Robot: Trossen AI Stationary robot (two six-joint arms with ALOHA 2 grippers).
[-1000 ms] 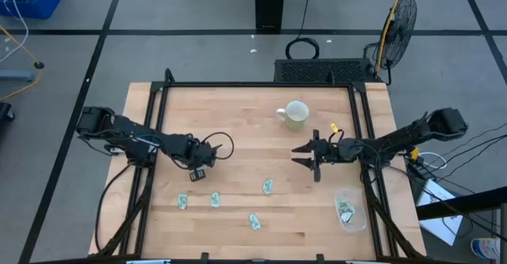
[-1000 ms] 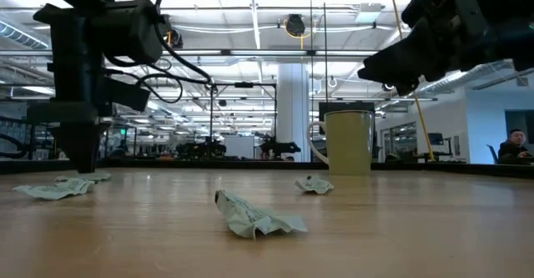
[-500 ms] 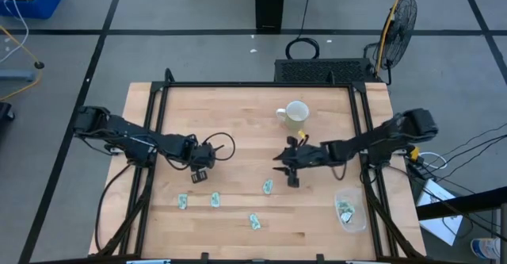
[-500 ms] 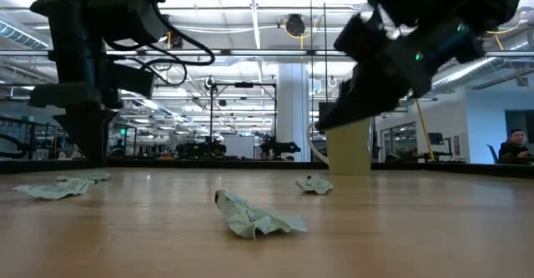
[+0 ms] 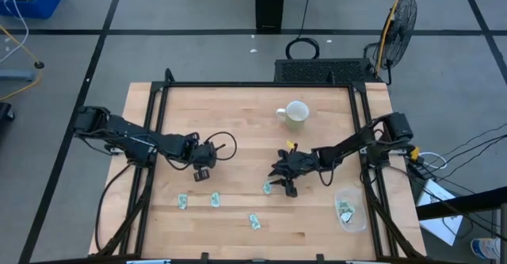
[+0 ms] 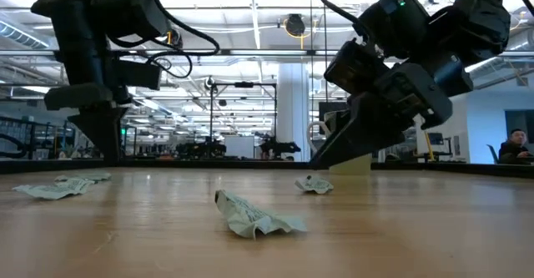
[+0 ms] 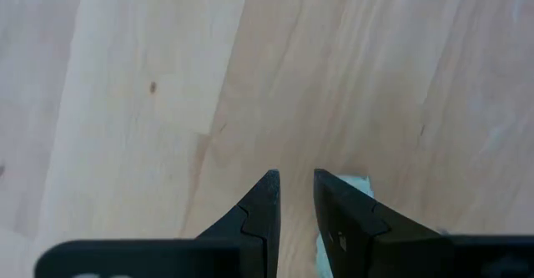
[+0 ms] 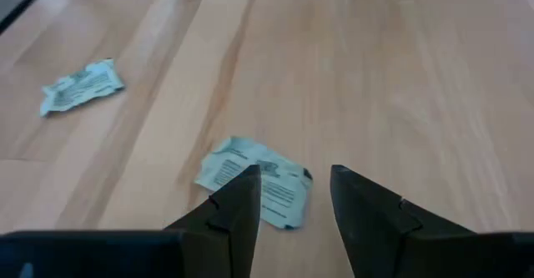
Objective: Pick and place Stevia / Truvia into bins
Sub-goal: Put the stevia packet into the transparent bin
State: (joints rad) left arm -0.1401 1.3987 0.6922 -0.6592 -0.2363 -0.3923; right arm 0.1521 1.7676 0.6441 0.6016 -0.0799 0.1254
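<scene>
Several pale green Stevia sachets lie flat on the wooden table near its near edge: one, one, one and one. My right gripper hovers open, slanting down just over that last sachet, without touching it. My left gripper points down over bare wood at the left, its fingers slightly apart with nothing between them; a sachet corner shows beside one finger. The clear bin stands at the near right with sachets inside.
A white mug stands toward the far edge, partly hidden behind my right arm in the low view. A black frame runs round the table. Another sachet lies beyond my right gripper. Bare wood lies between the two arms.
My right gripper has swung toward the table's left and near edge and come down, tipping lower, until it hangs just over the sachet near the table's middle. The sachets have not moved.
</scene>
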